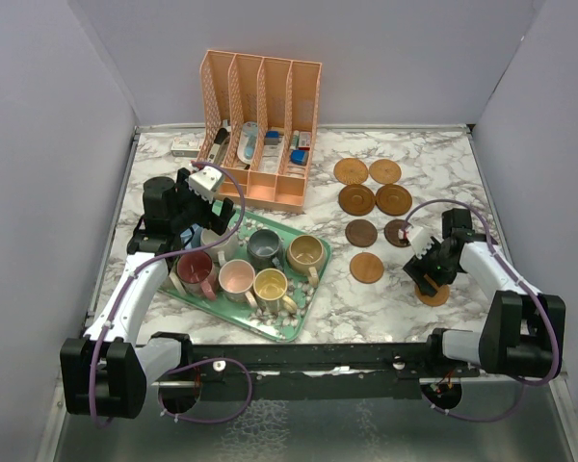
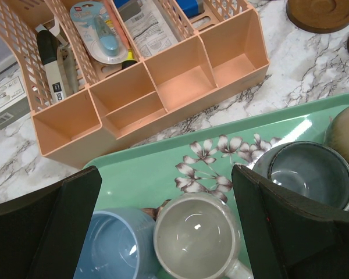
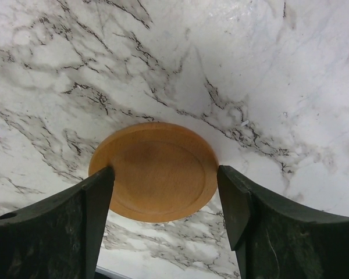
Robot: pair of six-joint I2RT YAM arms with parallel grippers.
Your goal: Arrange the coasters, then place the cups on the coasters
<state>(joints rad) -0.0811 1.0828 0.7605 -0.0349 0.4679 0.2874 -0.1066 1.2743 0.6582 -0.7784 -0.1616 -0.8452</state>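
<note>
Coaster of orange colour [image 3: 154, 171] lies flat on the marble table [image 3: 250, 70], at its front right part. The right hand [image 3: 166, 174] stands over it, opened, with one finger at each side of the rim (whether they touch it, I cannot tell). Seven other coasters [image 1: 356, 200] lie behind it in two loose columns, well apart from the cups [image 1: 237, 277], which stand on the green tray [image 2: 145, 168] at the left. Above the tray hangs the left hand [image 2: 166, 197], fully opened and empty, with the cream cup [image 2: 198, 235] under its gap and the blue cup [image 2: 113, 247] just beside. Behind the tray stands a peach organizer [image 1: 260, 125].
</note>
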